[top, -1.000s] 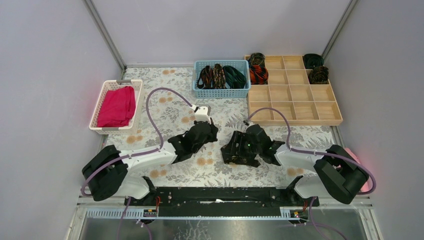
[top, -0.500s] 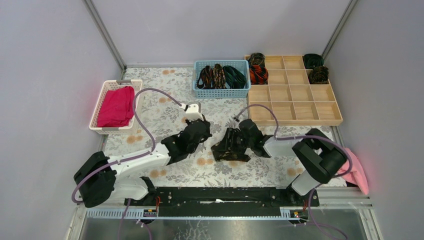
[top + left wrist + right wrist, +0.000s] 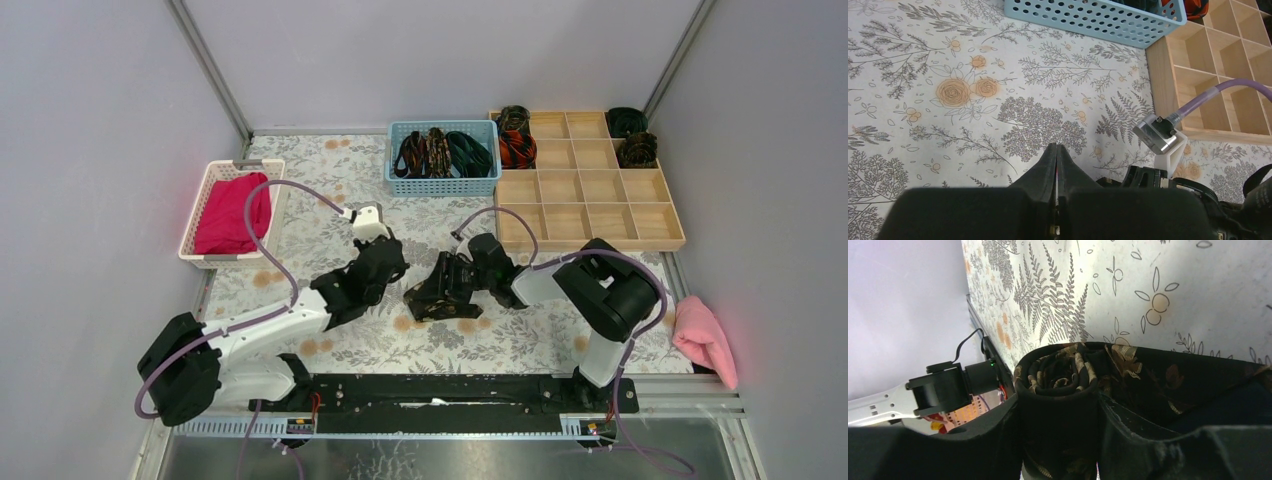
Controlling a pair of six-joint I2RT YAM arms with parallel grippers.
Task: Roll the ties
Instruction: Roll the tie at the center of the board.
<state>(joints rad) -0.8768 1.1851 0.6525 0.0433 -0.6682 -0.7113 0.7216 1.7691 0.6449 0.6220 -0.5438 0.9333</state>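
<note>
Both the right gripper (image 3: 438, 292) and the left gripper (image 3: 386, 262) had swung leftward, before the basket (image 3: 443, 186). Right gripper's jaws stood partway closed around a rolled tie (image 3: 1058, 372); left gripper was pinched shut, empty. Four coils (image 3: 517, 148) lay right of the basket; three ties (image 3: 440, 152) waited inside.

White-and-black arms (image 3: 268, 322), looped purple cables (image 3: 1205, 97), matte black left claw (image 3: 1056, 149) and right claw (image 3: 1058, 410), silver connector (image 3: 1158, 136).
</note>
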